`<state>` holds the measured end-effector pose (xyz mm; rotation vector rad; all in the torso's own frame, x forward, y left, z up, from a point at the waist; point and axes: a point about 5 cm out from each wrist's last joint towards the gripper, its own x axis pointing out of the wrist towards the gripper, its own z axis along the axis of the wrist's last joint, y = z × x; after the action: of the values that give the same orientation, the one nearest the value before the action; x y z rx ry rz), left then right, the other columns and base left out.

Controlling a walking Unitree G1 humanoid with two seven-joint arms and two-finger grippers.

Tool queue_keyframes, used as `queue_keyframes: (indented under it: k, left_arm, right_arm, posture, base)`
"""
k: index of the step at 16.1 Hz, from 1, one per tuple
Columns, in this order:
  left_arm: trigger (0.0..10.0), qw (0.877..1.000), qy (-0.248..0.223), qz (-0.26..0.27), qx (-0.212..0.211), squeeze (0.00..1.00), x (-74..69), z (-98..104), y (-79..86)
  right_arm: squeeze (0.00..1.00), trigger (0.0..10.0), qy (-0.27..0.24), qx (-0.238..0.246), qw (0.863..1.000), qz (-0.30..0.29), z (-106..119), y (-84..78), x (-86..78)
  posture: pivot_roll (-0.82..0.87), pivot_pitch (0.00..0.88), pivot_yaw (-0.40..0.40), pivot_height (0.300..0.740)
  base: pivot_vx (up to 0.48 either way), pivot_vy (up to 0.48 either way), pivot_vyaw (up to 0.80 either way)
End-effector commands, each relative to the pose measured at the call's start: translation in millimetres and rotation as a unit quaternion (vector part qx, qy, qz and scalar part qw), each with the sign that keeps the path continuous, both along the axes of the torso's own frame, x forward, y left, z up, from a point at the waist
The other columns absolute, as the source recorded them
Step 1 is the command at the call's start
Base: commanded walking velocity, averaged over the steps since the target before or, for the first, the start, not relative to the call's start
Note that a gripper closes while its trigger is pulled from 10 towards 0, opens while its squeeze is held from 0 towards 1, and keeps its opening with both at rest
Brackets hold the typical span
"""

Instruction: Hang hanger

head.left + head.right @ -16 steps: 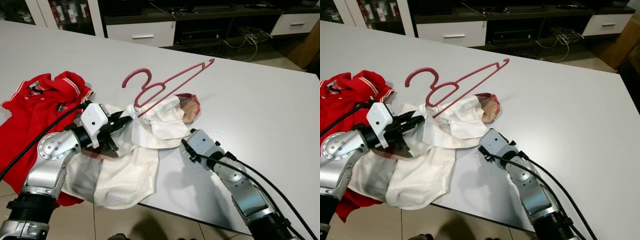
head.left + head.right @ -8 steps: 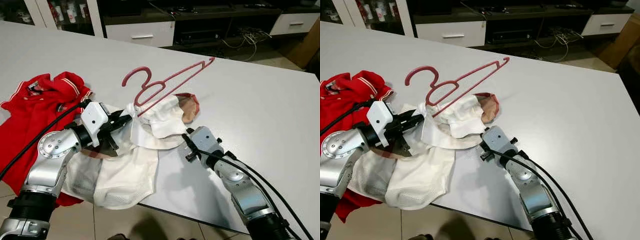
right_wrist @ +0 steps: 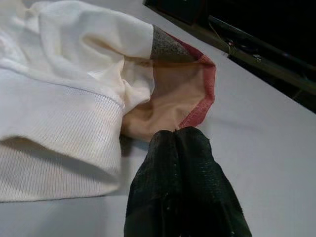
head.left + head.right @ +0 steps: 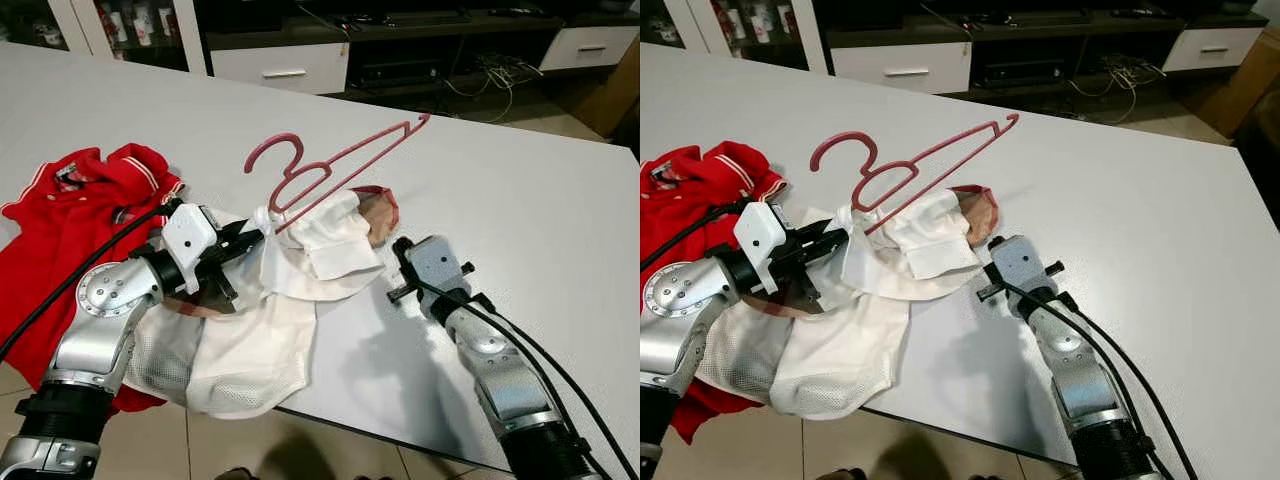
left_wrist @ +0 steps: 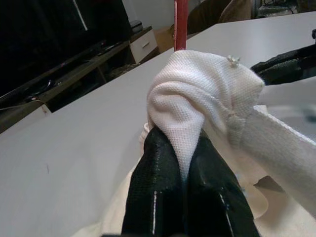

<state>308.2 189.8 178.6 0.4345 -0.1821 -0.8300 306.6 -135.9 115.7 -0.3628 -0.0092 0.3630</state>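
The room's dark cabinets stand at twelve o'clock behind my wide white surface. A soft, limp white garment sprawls at seven o'clock, my left end effector clamped on its bunched cloth. The pink hanger, light and stiff, rises from there; best gripped near its hook. My right end effector is pressed together, empty, beside the sleeve.

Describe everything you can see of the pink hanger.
The thin pink plastic hanger has a curved hook at one end, a looped neck and two slim arms that meet in a notched tip at the far end. It is tilted up above the grey table, tip raised toward the far side, not hung on anything. Its lower end is buried in the bunched white mesh shirt, which the left gripper pinches shut just below the hook. The right gripper, fingers together, sits apart at the shirt's tan sleeve.
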Motion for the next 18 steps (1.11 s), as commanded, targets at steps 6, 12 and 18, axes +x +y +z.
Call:
queue_keyframes:
  k: [6,12,18]
  left_arm:
    - [0.0,1.000,-0.010,-0.007,0.003,0.00,-0.7,1.6,-3.0]
    - [0.0,1.000,-0.009,-0.010,0.003,0.00,-1.6,1.5,-4.4]
    - [0.0,1.000,-0.010,-0.012,0.003,0.00,-3.0,2.3,-4.8]
  right_arm:
    - [0.01,10.0,-0.002,-0.015,0.998,0.055,-2.0,2.8,-8.5]
    - [1.00,10.0,-0.017,-0.116,0.984,0.135,-3.8,4.1,-16.8]
    - [0.63,10.0,-0.024,-0.221,0.970,0.101,-19.3,0.8,-9.3]
  posture:
    - [0.07,0.124,-0.022,0.740]
    - [0.08,0.139,-0.021,0.740]
    - [0.08,0.145,-0.019,0.740]
  base:
    - [0.000,0.000,0.00]
    - [0.000,0.000,0.00]
    - [0.000,0.000,0.00]
